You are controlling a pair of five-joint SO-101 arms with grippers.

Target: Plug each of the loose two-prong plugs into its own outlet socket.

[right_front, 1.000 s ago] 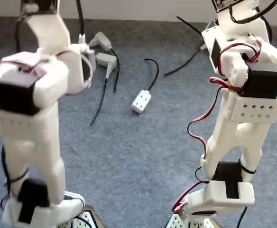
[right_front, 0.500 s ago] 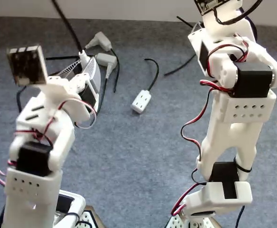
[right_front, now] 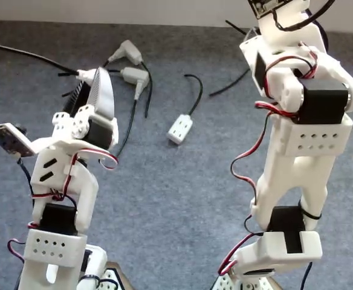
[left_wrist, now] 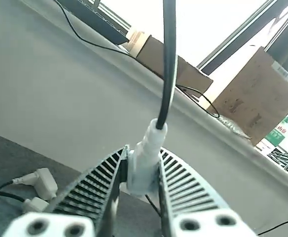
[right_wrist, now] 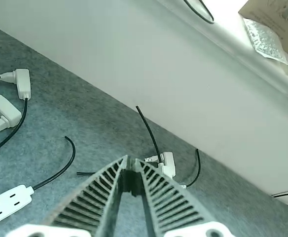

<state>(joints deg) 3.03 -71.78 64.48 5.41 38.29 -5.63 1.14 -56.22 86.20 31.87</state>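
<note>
1. The left claw (left_wrist: 143, 150) is closed tight on a white two-prong plug (left_wrist: 145, 165). It grips the plug by the flat sides of its body and holds it in the air above the table (right_front: 182, 199). Its black cord (left_wrist: 168, 59) leaves the neck of the plug, and the prongs are hidden.
2. The right claw (right_wrist: 131, 163) has its fingers drawn nearly together. I cannot tell whether it holds anything. It hangs just above another plug (right_wrist: 167, 163) that lies near the wall.
3. Two more loose plugs (right_front: 128, 51) (right_front: 134, 74) lie side by side on the table, near the left claw. The outlet socket (right_front: 180, 128) lies well apart from them, between the two arms, on a short cord of its own.
4. Handling, as I judge it: each plug is light and hard-moulded, so a firm pinch across the broad sides should hold. The smooth plastic may twist if gripped near the tapered neck.
5. The cord looks stiff enough to tug the plug off line — better not to grasp there.
6. The socket block is small and unanchored, so it will likely slide under a push unless the other claw braces it.
7. The table has a grey, felt-like cover, which should give some friction.
8. Behind it is a plain white wall, with a sill above carrying cardboard boxes (left_wrist: 252, 94) under bright windows.
</note>
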